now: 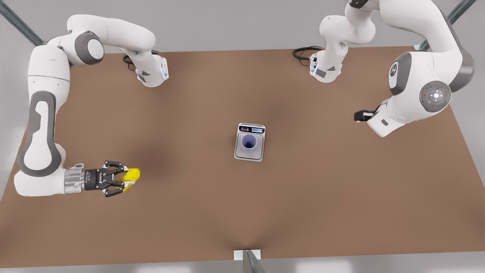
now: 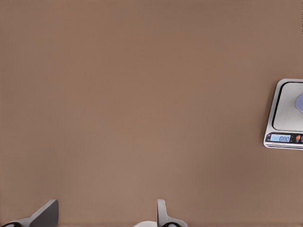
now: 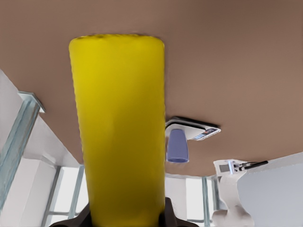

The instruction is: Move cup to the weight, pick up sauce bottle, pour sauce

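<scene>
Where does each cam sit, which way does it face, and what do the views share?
Front view: high above the table, looking down; both arms show, the right gripper shut on the sauce bottle at the front view's left.
Left wrist view: on the waiting arm, facing down at the bare table; left gripper open, the weight at the frame's edge.
Right wrist view: along the gripped sauce bottle toward the cup; the other arm shows farther off.
Shared: the weight, with the cup standing on it.

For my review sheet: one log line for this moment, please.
lavender-blue tapered cup: upright on silver kitchen scale | yellow squeeze bottle: held in right claw | left claw: open, waiting | pour: not begun
</scene>
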Robot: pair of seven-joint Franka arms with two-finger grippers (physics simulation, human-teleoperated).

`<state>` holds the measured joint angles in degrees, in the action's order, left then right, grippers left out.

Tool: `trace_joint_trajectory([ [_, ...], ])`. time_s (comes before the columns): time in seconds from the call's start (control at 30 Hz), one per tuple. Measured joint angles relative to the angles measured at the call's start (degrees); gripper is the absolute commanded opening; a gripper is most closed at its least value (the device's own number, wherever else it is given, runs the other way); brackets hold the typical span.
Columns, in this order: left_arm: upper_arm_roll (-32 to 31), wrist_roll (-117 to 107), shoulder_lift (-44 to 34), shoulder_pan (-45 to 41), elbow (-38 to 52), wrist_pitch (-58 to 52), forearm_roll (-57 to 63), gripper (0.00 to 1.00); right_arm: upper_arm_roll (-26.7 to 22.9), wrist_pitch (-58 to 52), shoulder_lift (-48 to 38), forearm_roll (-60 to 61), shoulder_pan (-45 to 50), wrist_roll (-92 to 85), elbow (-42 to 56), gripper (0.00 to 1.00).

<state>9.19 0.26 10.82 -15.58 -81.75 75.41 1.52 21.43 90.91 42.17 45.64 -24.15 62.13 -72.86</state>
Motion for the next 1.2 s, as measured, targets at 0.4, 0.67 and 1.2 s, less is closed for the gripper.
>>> trace_joint_trajectory([
  [0.4, -0.05, -0.17, 0.26, 0.03, -0.17, -1.39, -0.09, 1.0, 11.06, 18.32, -8.56, -5.77, 10.29, 17.81, -6.07, 0.66],
  [0.67, -0.05, 0.0, 0.17, 0.03, -0.17, -1.85, -0.12, 1.0, 24.44, 28.61, -9.5, -19.02, 10.39, 30.97, -9.38, 0.65],
  [1.2, -0.06, 0.12, 0.35, 0.03, -0.53, -1.84, -0.09, 1.0, 30.43, 39.72, -5.04, -48.23, 17.54, 42.42, -17.68, 0.65],
])
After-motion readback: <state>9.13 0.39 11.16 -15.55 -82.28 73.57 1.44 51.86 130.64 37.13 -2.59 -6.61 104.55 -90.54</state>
